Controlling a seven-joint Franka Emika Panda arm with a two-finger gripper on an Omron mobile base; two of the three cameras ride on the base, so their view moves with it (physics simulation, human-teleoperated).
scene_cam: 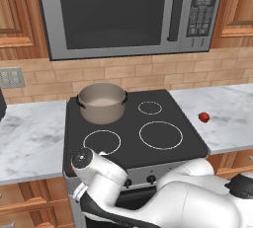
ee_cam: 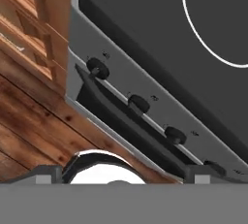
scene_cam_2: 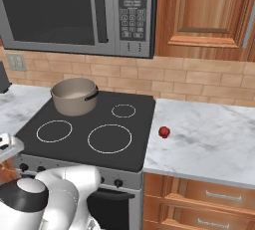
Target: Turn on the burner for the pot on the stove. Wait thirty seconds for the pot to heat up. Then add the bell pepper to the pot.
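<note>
My pincer [ee_cam: 121,172] stands wide and released, gripping nothing; in the hand view its two dark tips sit far apart at the bottom edge, one at each side. My hand hangs low in front of the stove [ee_cam: 145,39], rolled so that the steel front panel runs as a slanted band from upper left to lower right. Along that band sits the row of small black knobs [ee_cam: 137,103], one near the left end of the panel, the next ones following down the slant, the last close above my right-hand tip; none of them touches me. Below the knobs lies the dark oven door [ee_cam: 121,123], and past the stove's corner I see the wooden cabinet front [ee_cam: 29,34] and the plank floor [ee_cam: 34,131]. From the base views, my white arm [scene_cam: 148,197] folds down low before the stove, the wrist joint [scene_cam: 83,159] raised just beside the front left corner of the cooktop, the forearm dropping below the stove's front edge. On the black glass, the pot [scene_cam: 102,102] stands upright on the rear left ring, its pale inside bare. The other three white rings carry nothing. The bell pepper [scene_cam: 203,117] lies on the marble counter [scene_cam: 232,118] to the right of the stove, near the cooktop's edge but apart from it, well apart from the pot. The steel microwave [scene_cam: 123,15] hangs above the stove against the brick wall [scene_cam: 148,71].
</note>
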